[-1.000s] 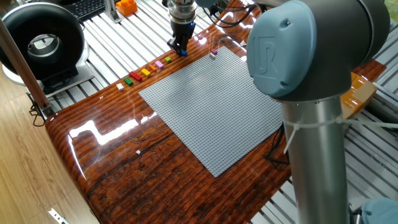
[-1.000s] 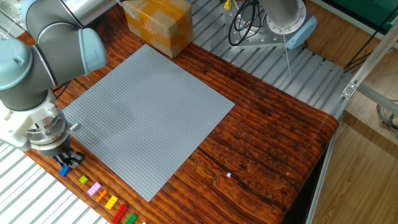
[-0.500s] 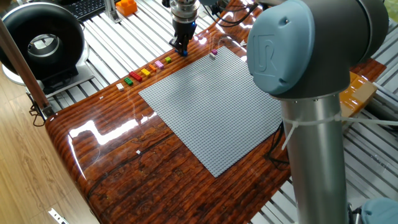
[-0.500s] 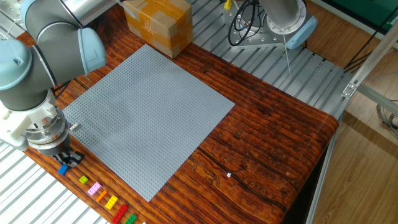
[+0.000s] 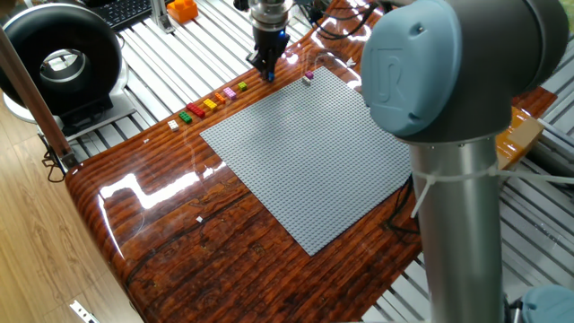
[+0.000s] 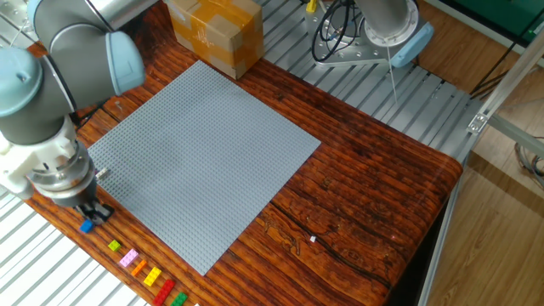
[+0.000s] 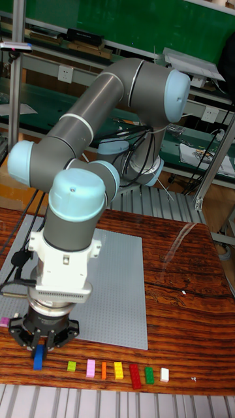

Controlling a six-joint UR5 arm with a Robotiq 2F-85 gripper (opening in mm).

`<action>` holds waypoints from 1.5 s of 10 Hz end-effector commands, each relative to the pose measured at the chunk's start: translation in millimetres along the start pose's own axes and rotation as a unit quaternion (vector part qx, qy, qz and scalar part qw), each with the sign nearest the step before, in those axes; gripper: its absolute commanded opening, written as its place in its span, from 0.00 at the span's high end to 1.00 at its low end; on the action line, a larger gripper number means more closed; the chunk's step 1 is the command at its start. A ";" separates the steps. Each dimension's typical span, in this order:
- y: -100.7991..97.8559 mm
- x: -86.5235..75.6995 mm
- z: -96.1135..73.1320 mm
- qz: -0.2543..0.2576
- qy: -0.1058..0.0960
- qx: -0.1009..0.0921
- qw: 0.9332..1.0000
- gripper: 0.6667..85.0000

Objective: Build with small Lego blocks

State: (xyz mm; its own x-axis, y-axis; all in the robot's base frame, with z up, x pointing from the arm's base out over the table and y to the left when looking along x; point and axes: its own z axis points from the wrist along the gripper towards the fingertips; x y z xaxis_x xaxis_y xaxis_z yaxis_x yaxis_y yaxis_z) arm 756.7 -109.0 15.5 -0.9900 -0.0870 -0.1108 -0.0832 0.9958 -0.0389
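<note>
Black two-finger gripper (image 7: 40,339), lower left of the tall view, is clamped on a small blue Lego brick (image 7: 38,356) just above the glossy wood-grain tabletop (image 7: 183,326), beside the big grey studded baseplate (image 7: 121,287). Rest of the small Lego blocks (image 7: 117,371), green thru white, sit in a row along the bottom edge, right of the gripper. One pink brick (image 7: 4,321) lies at far left.

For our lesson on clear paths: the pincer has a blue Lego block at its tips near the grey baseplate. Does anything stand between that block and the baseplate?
Nothing visible does. The blue block sits at the pincer tips, just off the grey baseplate edge. The other small blocks lie in a row to one side, and a pink piece sits by the plate's corner.
</note>
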 end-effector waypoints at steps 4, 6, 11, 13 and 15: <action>-22.9 44.0 -29.9 0.051 -0.006 -0.045 0.998 1.00; -36.5 73.4 -27.5 0.057 0.023 -0.021 0.998 1.00; -37.3 91.0 -15.5 0.068 0.024 -0.022 0.997 1.00; -36.6 86.2 -12.9 0.074 0.016 -0.019 0.997 1.00; -34.3 83.0 -10.5 0.079 0.011 -0.019 0.997 1.00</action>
State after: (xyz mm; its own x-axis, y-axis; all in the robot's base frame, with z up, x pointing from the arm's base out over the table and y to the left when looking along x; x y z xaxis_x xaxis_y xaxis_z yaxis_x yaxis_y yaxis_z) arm 673.7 -152.7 19.8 -0.9957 0.0511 -0.0776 0.0510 0.9987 0.0032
